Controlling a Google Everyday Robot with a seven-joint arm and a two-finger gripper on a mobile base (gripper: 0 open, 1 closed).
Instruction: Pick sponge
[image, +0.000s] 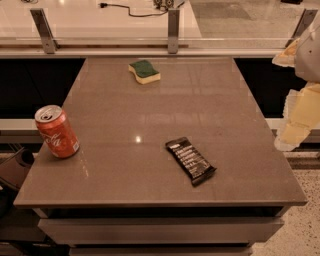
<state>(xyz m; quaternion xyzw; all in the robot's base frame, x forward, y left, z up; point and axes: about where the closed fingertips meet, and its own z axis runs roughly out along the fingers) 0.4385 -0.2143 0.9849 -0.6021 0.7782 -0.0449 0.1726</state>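
Note:
The sponge (144, 71) lies flat near the far edge of the grey table (150, 125), a little left of centre. It has a dark green top on a pale yellow body with wavy sides. My pale yellow gripper (296, 117) is at the right edge of the view, off the table's right side and well away from the sponge. Nothing is in it.
A red soda can (56, 131) stands at the table's left edge. A black snack bar wrapper (190, 160) lies right of centre toward the front. A glass railing with metal posts (173, 30) runs behind the table.

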